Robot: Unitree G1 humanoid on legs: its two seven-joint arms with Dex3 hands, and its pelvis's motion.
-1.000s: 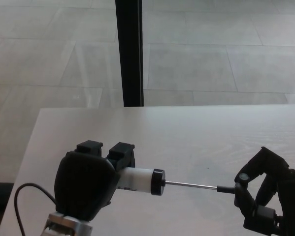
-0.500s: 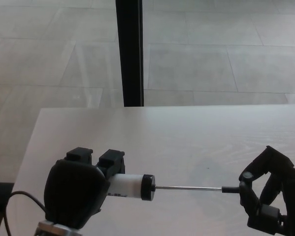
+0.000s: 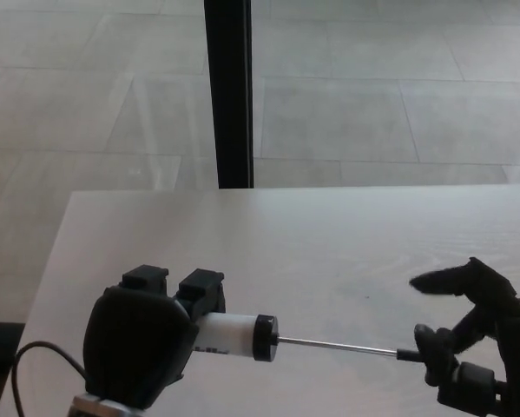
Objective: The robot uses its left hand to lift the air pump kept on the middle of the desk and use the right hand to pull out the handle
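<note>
Gripping the air pump (image 3: 229, 335), left robot hand (image 3: 142, 343); right robot hand (image 3: 468, 339) has opened off handle (image 3: 409, 354)

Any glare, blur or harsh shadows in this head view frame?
Head view: soft, even daylight, no hard shadows on the desk; faint reflections streak the glass beyond; left hand and right hand read as dark, low-detail shapes; pump's white barrel and thin rod stay sharp.

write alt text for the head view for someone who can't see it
The robot's left hand holds a white air pump above a pale desk, its thin metal rod drawn out toward the right hand, whose fingers are spread around the handle end. Tiled floor and a black post lie beyond.
</note>
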